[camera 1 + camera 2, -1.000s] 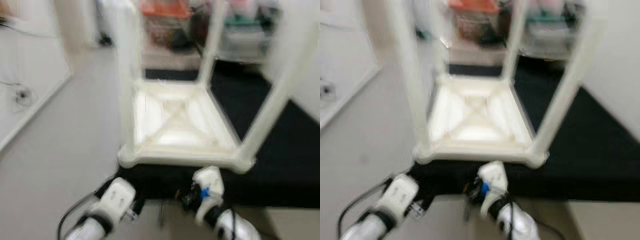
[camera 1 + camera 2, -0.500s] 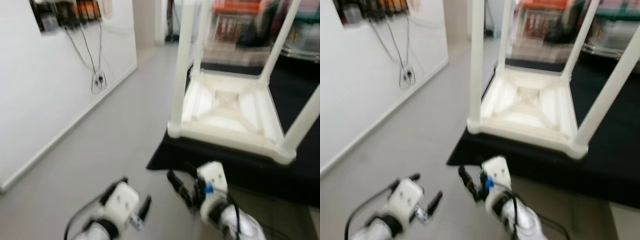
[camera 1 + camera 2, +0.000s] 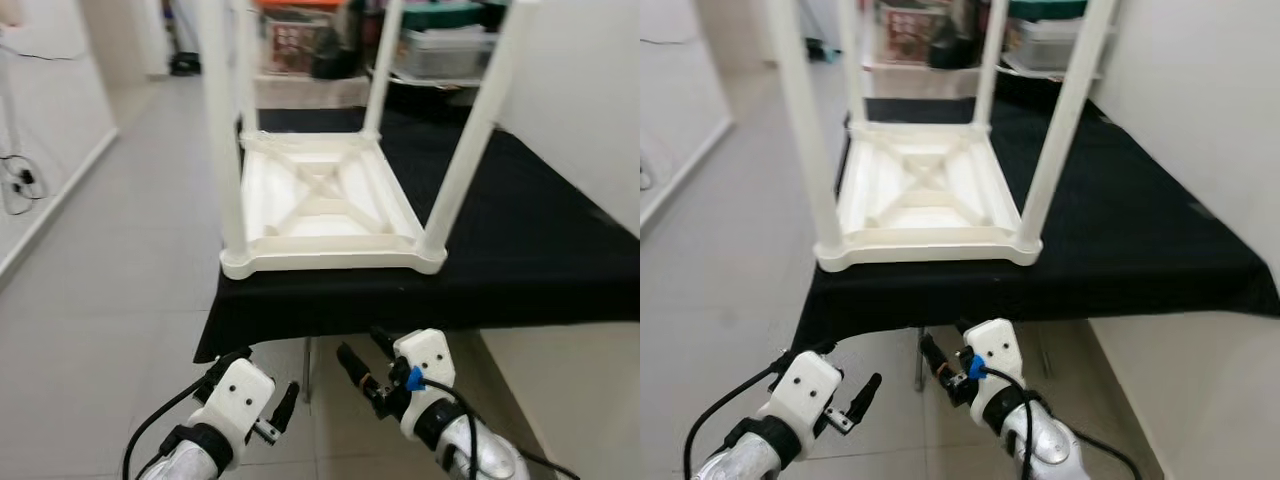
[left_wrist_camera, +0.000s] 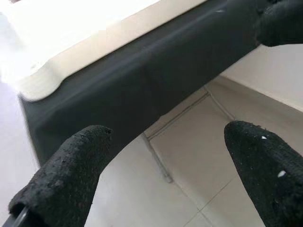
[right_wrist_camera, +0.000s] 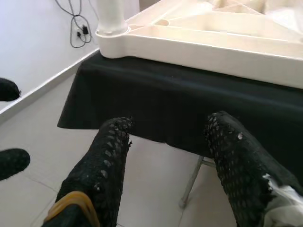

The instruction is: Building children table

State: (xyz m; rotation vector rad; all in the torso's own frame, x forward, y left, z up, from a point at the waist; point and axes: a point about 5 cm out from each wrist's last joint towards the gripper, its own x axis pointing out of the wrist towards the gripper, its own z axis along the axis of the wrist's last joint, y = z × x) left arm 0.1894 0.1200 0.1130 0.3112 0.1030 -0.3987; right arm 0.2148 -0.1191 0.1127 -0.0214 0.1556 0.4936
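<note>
Grey floor tiles lie under both your grippers. Ahead of and above the fingers, the table (image 3: 320,205) sits upside down on a black cloth (image 3: 520,250), legs up. Left gripper (image 3: 262,395) and right gripper (image 3: 362,362) are both spread wide and empty. You look to be approaching; next, raise them to its near rim.

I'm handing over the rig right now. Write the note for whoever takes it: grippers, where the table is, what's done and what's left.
Left gripper: open, empty, low in front of the black-covered bench.
Right gripper: open, empty, low beside it.
White children table: upside down on the bench near its front edge, four legs fitted and pointing up.
Done: legs appear mounted.
Left: probably turning it upright; neither gripper touches it.
</note>
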